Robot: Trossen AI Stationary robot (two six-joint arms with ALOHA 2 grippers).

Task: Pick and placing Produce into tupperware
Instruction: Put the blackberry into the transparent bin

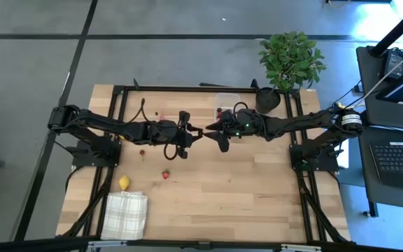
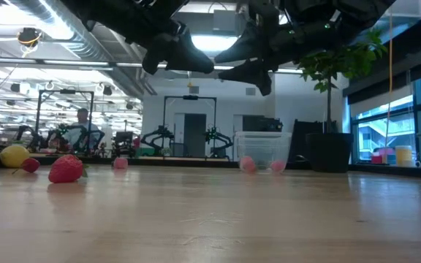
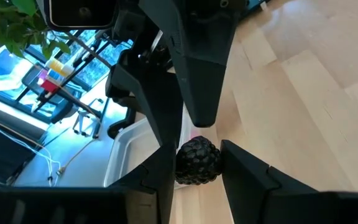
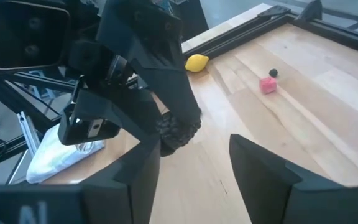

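Left tool [image 3: 196, 174] around bumpy blackberry [image 3: 197, 160]

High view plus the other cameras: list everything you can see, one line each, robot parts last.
Table: one, light wood, under both arms.
Tupperware: one, clear, far edge, beside the plant's pot.
Lemon: one, yellow, near-left, just beyond the cloth.
Strawberry: one, red, right of the lemon.
Small loose pieces: several, red or pink, below the left arm and in the tupperware; exact count unclear.
Blackberry: one, dark, held above the table's middle.
Cloth: one, white checked, near-left corner.
Plant: one, green, in a black pot, far-right corner.
Laptop: one, dark, right of the table.
Left gripper: shut on the blackberry.
Right gripper: open, tip to tip with the left gripper.
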